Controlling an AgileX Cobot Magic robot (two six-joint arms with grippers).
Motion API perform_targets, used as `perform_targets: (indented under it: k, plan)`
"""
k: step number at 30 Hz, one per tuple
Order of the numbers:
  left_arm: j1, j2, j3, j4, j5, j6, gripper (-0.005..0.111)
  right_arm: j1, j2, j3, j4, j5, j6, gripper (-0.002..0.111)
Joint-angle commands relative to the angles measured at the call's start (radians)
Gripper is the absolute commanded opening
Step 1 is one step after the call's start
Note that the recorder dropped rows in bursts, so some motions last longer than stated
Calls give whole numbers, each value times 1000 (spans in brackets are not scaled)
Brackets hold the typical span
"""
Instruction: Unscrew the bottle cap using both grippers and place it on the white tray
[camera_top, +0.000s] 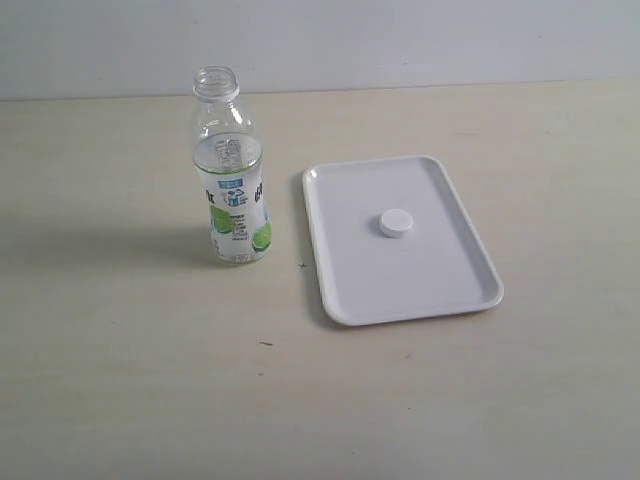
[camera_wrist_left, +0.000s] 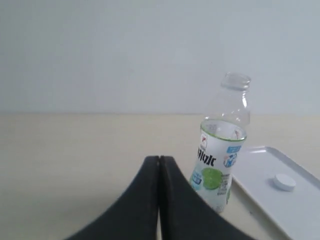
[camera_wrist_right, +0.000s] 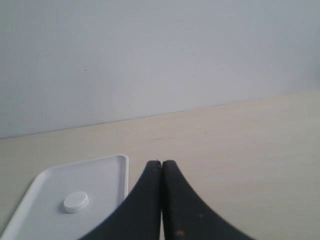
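Observation:
The clear bottle (camera_top: 232, 172) with the lime label stands upright and uncapped on the table, left of the white tray (camera_top: 440, 290). The white ribbed bottle cap (camera_top: 396, 223) lies flat near the tray's middle. Neither arm shows in the exterior view. In the left wrist view my left gripper (camera_wrist_left: 159, 159) is shut and empty, apart from the bottle (camera_wrist_left: 222, 150), with the tray (camera_wrist_left: 300, 215) and cap (camera_wrist_left: 284, 182) beyond it. In the right wrist view my right gripper (camera_wrist_right: 161, 163) is shut and empty, beside the tray (camera_wrist_right: 107, 172) that holds the cap (camera_wrist_right: 76, 202).
The beige table (camera_top: 130, 380) runs to a pale wall (camera_top: 400, 40) at the back. A few small dark specks (camera_top: 265, 344) mark the tabletop in front of the bottle.

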Motion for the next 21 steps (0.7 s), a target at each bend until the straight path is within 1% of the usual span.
perform_targets:
  k: [1,8,11,13,14,15,18,19,21]
  plan:
    - [-4,-107,10,25,-16,2,0,-6,-6,5,-3,-1,-6,0]
    - [-4,-107,10,21,21,18,0,-6,-6,5,-3,-1,-8,0]
    - [-4,-107,10,-12,26,18,0,-6,-6,5,-3,-1,-8,0]
    - [-4,-107,10,-59,28,38,0,-6,-6,5,-3,-1,-8,0]
    - [-4,-107,10,-102,38,71,0,-6,-6,5,-3,-1,-8,0]
    - [-4,-107,10,-178,54,134,0,-6,-6,5,-3,-1,-8,0]
    - [-4,-107,10,-429,105,378,0,-6,-6,5,-3,-1,-8,0]
    - [-4,-107,10,-539,114,480,0,-6,-6,5,-3,-1,-8,0]
    - [-4,-107,10,-827,145,740,0,-6,-6,5,-3,-1,-8,0]
